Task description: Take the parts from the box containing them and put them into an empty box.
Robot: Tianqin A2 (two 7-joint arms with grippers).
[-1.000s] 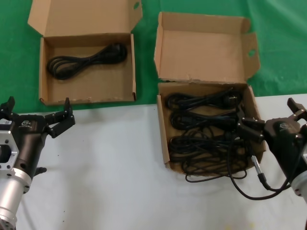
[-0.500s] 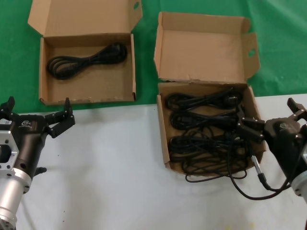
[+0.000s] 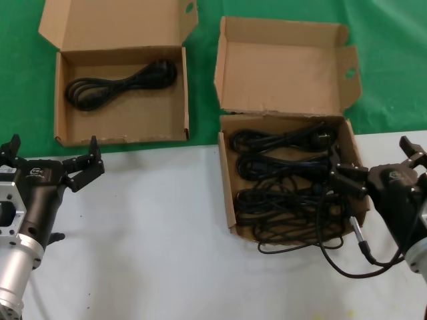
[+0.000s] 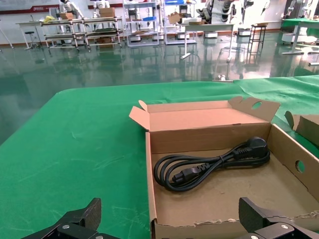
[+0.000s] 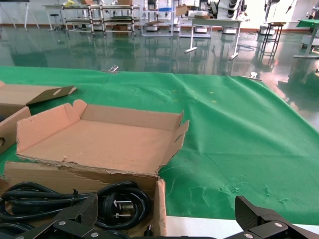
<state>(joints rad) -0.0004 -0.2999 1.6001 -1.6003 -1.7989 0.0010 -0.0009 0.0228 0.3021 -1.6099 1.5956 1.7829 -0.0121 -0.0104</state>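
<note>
The worn box with the torn hinge (image 3: 229,200) sits right of centre and holds several black power cords (image 3: 280,193); one loop spills over its front edge. My right gripper (image 3: 368,157) is open at that box's right wall, one finger over the cords. The right wrist view shows the wall (image 5: 159,209) between the open fingers (image 5: 75,216) and coiled cords (image 5: 114,199). The neater box (image 3: 167,120) at the back left holds one cord (image 3: 120,83). My left gripper (image 3: 53,141) is open and empty just in front of it; the left wrist view shows that box (image 4: 219,199) and cord (image 4: 209,162).
Both lids (image 3: 117,23) stand open toward the back. My own black cable with a metal tip (image 3: 360,240) loops on the white table (image 3: 153,233) by the right arm. Green cloth (image 3: 387,60) covers the far part.
</note>
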